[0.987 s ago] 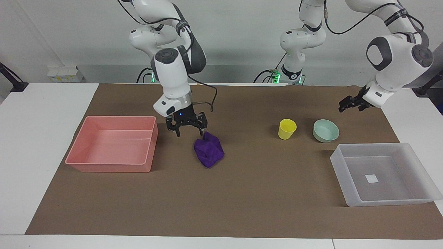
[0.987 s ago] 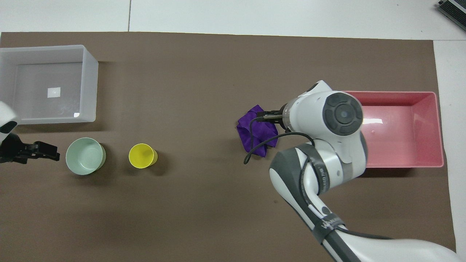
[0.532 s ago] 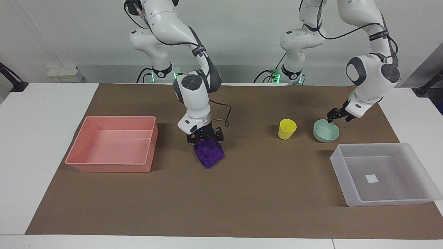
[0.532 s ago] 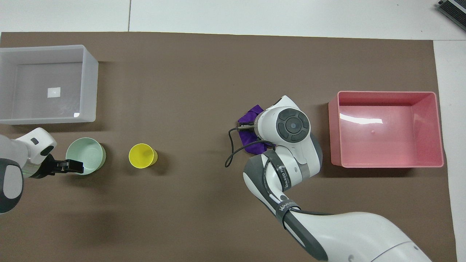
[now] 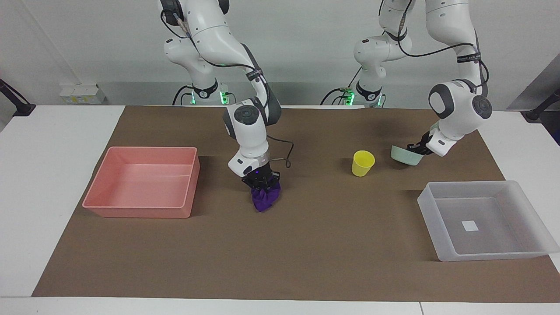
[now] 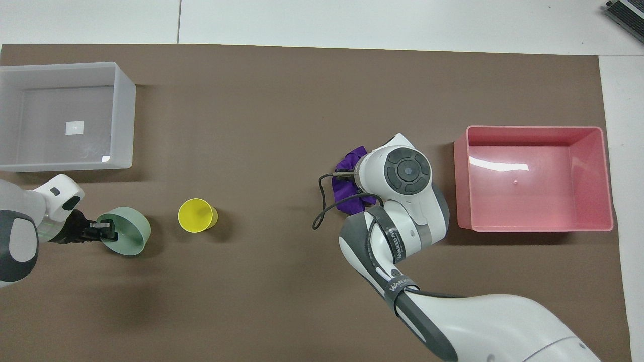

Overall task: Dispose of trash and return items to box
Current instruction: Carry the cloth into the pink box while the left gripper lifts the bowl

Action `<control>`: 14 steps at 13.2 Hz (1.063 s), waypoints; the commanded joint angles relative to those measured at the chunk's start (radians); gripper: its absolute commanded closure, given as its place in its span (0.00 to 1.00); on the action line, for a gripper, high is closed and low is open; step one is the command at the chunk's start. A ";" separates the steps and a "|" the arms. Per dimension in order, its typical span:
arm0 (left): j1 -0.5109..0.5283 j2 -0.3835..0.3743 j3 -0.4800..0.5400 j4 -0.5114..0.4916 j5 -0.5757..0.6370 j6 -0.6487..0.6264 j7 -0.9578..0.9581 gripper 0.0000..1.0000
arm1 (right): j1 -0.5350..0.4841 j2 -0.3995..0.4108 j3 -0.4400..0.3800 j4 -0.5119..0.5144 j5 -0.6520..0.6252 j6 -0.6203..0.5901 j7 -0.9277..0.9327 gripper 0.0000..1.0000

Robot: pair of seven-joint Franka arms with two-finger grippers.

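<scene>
Near the middle of the counter (image 5: 65, 131), the right gripper (image 5: 261, 181) presses down with fingers clenched on the purple cloth wad (image 5: 265, 199), beside the pink tray (image 5: 144, 181). The left gripper (image 5: 415, 149) grasps the tilted mint-green bowl (image 5: 404, 155) by its rim, beside the yellow cup (image 5: 362, 163); the translucent box (image 5: 485, 221) sits near both.

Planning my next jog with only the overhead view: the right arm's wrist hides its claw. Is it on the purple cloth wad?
Observer: Yes. The facing view shows the right claw shut into the top of the deep-purple cloth wad, bunching it.
Operator: Is the wad off the table?
Observer: Not clearly; its lower tip appears to touch the brown paper mat.
Operator: And the bowl?
Observer: The left claw pinches the rim of the shallow mint-green bowl, which rests tilted on the mat.
</scene>
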 commanded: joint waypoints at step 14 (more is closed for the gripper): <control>0.104 0.216 0.001 0.768 0.001 -0.497 0.027 1.00 | -0.549 -0.389 -0.001 -0.128 -0.041 -0.351 -0.468 1.00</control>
